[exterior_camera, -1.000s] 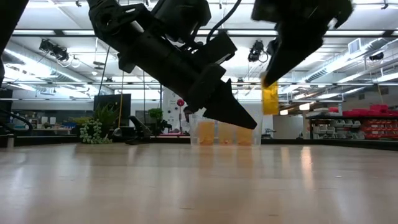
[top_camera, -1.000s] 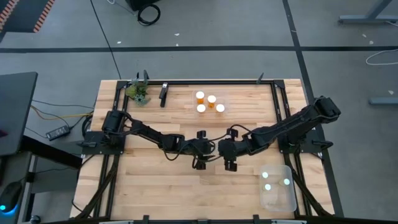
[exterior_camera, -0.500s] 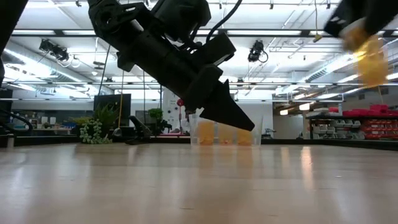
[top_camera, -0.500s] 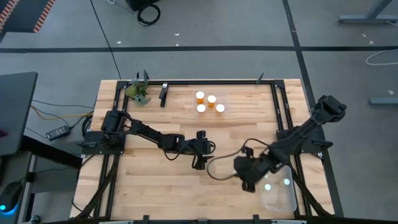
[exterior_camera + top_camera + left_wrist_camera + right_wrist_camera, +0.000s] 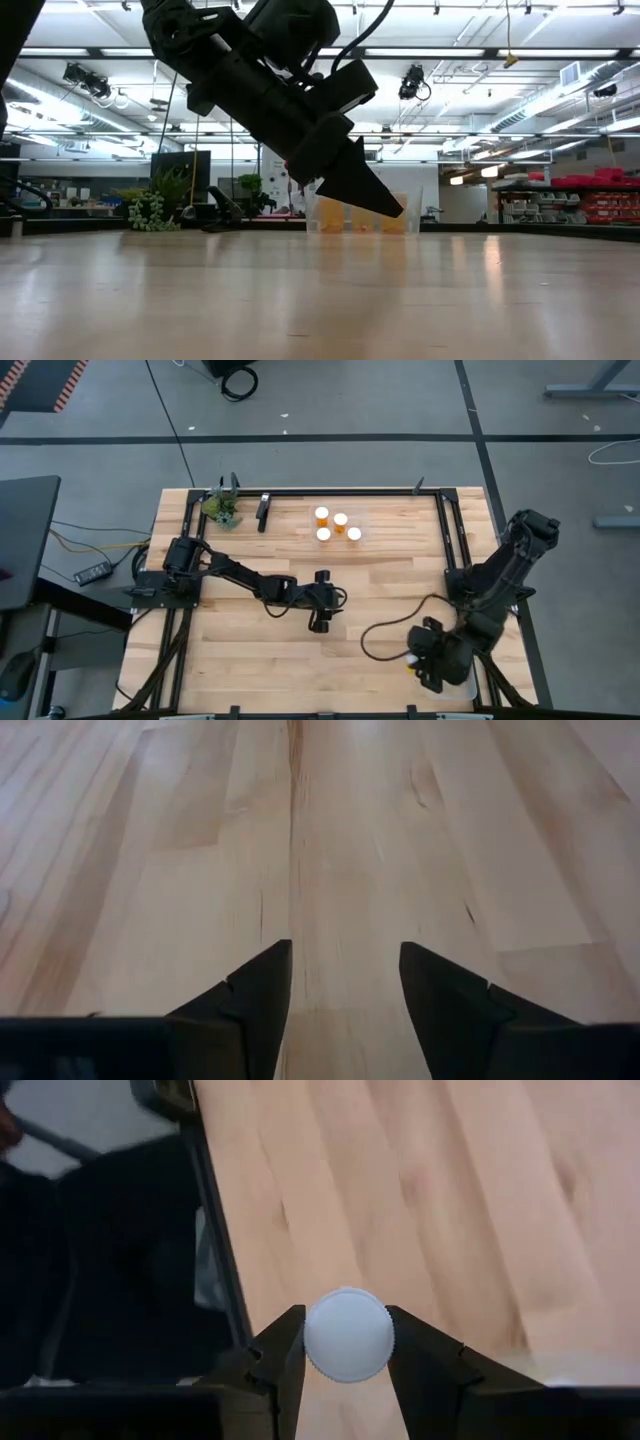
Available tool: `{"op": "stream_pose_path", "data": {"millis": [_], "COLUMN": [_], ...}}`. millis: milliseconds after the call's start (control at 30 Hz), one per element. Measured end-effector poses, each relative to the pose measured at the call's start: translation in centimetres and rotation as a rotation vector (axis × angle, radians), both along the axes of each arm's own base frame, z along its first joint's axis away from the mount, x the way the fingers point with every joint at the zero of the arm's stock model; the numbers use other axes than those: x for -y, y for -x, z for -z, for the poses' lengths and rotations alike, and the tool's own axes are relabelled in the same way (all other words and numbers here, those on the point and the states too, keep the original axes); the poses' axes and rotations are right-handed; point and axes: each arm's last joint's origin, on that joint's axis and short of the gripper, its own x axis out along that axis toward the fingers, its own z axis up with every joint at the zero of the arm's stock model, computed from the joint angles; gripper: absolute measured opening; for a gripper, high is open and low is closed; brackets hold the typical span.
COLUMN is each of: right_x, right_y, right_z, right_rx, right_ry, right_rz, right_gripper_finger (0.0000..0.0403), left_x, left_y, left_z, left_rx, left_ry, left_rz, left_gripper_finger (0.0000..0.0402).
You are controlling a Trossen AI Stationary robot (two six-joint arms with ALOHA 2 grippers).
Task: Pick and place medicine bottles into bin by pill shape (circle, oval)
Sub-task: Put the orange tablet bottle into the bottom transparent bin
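Note:
Several orange medicine bottles with white caps (image 5: pixel 337 526) stand upright in a clear bin at the table's far middle; they also show in the low view (image 5: pixel 360 214). My right gripper (image 5: pixel 426 668) is at the near right corner, just left of the second clear bin (image 5: pixel 466 686), and is shut on one white-capped bottle (image 5: pixel 347 1334). My left gripper (image 5: pixel 320 623) hangs open and empty over the table's middle, a little above the wood (image 5: pixel 385 206), with bare wood between its fingers (image 5: pixel 345 982). The right gripper is out of the low view. My right gripper pinches the bottle between its two fingers, one on each side of the round white cap (image 5: pixel 312 1342). The wrist view looks straight onto the cap's top, so the orange body is hidden. The bottle is lifted clear of the wood.
A green leafy clump (image 5: pixel 222 508) and a small dark object (image 5: pixel 263 511) sit at the far left. Black frame rails (image 5: pixel 447 530) run along the table's sides. A cable loop (image 5: pixel 385 642) hangs from the right arm. Bare wood lies at the near left.
My right gripper has swung from the table's middle, beside the left gripper, toward the near right corner, carrying the bottle toward the clear bin there. It has left the low view.

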Motion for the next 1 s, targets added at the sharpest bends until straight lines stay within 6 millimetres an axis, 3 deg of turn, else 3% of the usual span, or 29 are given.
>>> {"op": "stream_pose_path", "data": {"millis": [300,567,767,1000], "right_x": [-1.7,-1.9,-1.3,0.3], "right_y": [3.5,6.6,8.4,8.8], "right_z": [0.2,0.8,2.3,5.1], "right_rx": [-0.091,-0.156,-0.189,-0.212], "right_ry": [-0.061,-0.010,0.050,0.121], "right_rz": [0.063,0.166,0.240,0.351], "right_gripper_finger": [0.0138,0.0138,0.0138,0.0138], "left_x": [0.0,-0.2,-0.2,-0.3], "left_y": [0.0,0.0,0.0,0.0], "left_z": [0.0,0.0,0.0,0.1], "left_rx": [-0.004,-0.004,-0.005,-0.006], "left_ry": [-0.001,-0.003,-0.003,-0.003], "left_rz": [0.000,-0.003,-0.006,-0.006], "left_gripper_finger": [0.0190,0.0183,0.0184,0.0176]}}
